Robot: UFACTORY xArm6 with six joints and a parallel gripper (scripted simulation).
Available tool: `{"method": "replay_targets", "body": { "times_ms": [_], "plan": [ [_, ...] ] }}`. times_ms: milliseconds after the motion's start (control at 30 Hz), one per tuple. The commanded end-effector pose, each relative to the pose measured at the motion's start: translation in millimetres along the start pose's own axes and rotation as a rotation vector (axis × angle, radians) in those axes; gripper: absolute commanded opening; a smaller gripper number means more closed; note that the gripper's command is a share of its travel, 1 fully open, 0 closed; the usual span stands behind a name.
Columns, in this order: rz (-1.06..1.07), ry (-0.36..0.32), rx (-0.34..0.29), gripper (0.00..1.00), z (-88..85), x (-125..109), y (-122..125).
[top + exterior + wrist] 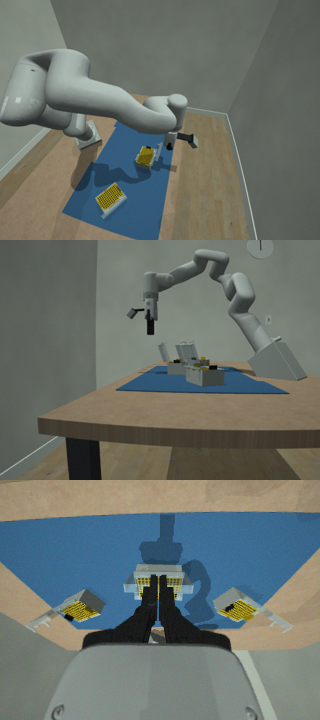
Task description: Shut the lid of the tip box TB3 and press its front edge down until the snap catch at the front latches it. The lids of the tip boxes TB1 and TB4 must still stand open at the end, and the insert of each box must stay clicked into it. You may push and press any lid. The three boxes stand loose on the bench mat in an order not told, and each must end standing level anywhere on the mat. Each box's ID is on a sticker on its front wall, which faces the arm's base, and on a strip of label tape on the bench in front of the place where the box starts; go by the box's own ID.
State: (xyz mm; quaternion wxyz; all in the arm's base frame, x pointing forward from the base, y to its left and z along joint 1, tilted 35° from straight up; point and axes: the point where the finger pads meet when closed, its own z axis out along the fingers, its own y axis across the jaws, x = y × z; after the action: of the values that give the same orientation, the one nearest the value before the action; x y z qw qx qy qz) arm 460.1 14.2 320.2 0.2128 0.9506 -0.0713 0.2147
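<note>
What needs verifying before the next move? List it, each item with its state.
1. Gripper shut with nothing held, ready for pressing: ok.
2. Gripper hangs well above every tip box: ok.
3. Which box is TB3: cannot tell, no sticker is readable.
4. Lids of the left box, middle box and right box stand open: ok.
5. All three stand level on the blue mat: ok.
</note>
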Motion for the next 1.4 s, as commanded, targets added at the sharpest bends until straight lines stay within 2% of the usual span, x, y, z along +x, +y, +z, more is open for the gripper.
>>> {"method": "replay_targets", "body": {
  "times_ms": [0, 200, 467, 1367],
  "plan": [
    [0.003, 0.005, 0.002, 0.00, -1.4, 1.2, 0.1],
    [0.003, 0.005, 0.002, 0.00, -1.4, 1.2, 0.1],
    [0.003, 0.005, 0.002, 0.00, 8.6, 1.2, 0.1],
    [0.003, 0.005, 0.001, 0.00, 50.3, 1.4, 0.1]
  ]
}}
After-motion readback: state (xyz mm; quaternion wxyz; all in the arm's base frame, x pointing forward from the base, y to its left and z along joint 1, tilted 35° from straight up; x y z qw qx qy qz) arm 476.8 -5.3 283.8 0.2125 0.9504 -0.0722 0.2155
